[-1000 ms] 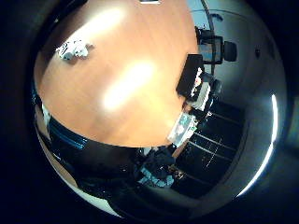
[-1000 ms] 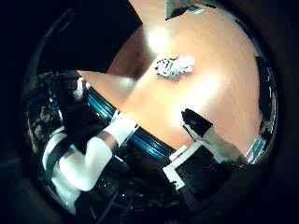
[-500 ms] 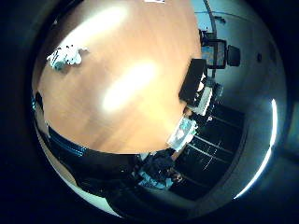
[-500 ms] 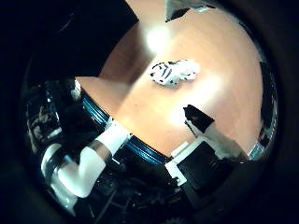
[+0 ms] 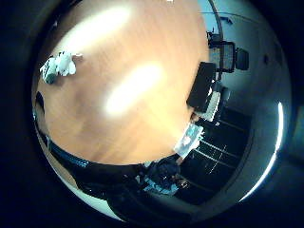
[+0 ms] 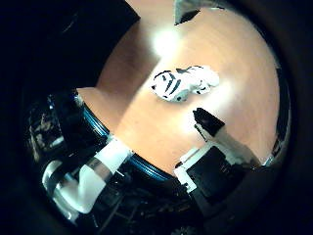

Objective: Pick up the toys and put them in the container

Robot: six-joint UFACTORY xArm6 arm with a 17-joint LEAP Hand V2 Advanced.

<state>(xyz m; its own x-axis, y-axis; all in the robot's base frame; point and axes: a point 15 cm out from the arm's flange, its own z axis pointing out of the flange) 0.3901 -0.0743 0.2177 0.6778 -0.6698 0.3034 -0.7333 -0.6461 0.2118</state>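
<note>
While fingers (image 6: 215, 142) hover near, a toy lies (on table (image 5: 142, 118)).

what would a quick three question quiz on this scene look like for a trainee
1. True or false: the striped toy lies on the wooden table.
2. What is the hand holding? A) the toy B) nothing C) a cup
3. Fill in: the toy's stripes are black and ____.

Key: 1 true; 2 B; 3 white.
</note>
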